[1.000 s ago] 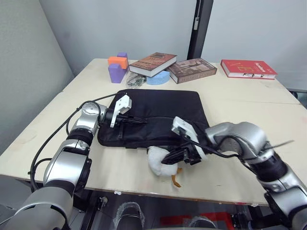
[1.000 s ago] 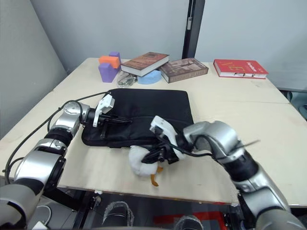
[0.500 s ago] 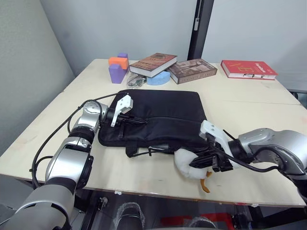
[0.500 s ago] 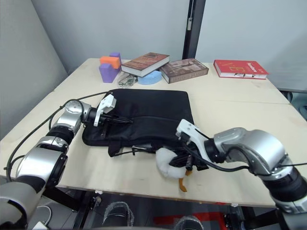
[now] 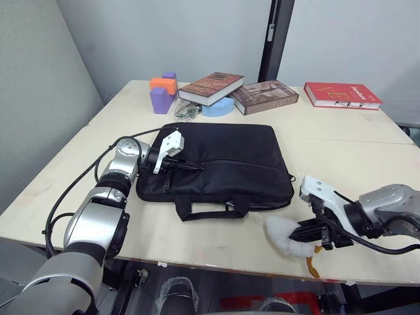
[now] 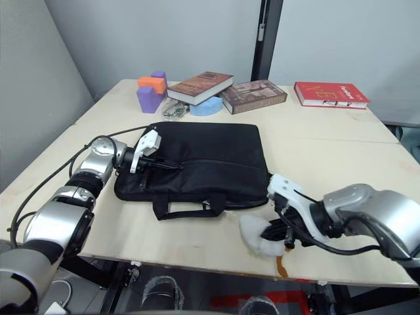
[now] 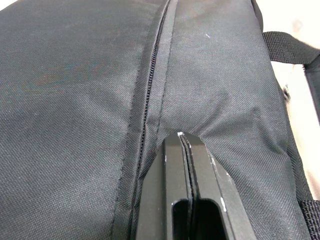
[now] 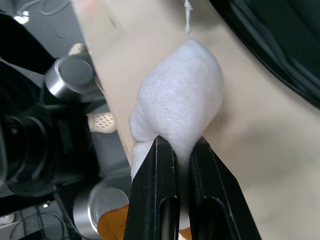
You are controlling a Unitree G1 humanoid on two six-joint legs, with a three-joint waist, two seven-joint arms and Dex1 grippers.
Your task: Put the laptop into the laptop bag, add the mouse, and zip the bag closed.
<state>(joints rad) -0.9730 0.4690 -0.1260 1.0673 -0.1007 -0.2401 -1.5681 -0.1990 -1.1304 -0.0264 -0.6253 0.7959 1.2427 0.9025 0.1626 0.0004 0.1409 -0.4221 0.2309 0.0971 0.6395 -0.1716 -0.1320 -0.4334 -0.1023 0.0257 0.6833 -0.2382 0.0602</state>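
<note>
At the far left of the pale wooden tabletop point(image 5: 79, 164) stand purple and orange foam blocks point(image 5: 160, 92). Nearer, the left end effector point(image 5: 178, 165) lies on the left end of the large black fabric laptop bag point(image 5: 223, 161), its two black fingers point(image 7: 186, 165) pressed together and resting on the fabric just beside the zip line point(image 7: 150, 95). The bag lies flat in the middle of the tabletop, its strap handles point(image 5: 210, 209) spread toward the near edge. I cannot tell whether anything is inside it.

Beyond the bag, a small light-blue curved piece point(image 5: 216, 107) sits under the near end of a brown-covered book point(image 5: 210, 87), with a second dark book point(image 5: 264, 96) to its right. Farther right, at the far edge, lies a red hardback book point(image 5: 341, 94).

Near the right front edge, well clear of the bag, the right end effector point(image 5: 314, 231) has its fingers point(image 8: 162, 185) clamped on a soft white fluffy lump with an orange bit point(image 5: 289, 236). The lump is held close to the tabletop's near edge, the orange part point(image 5: 311, 266) reaching toward it.
</note>
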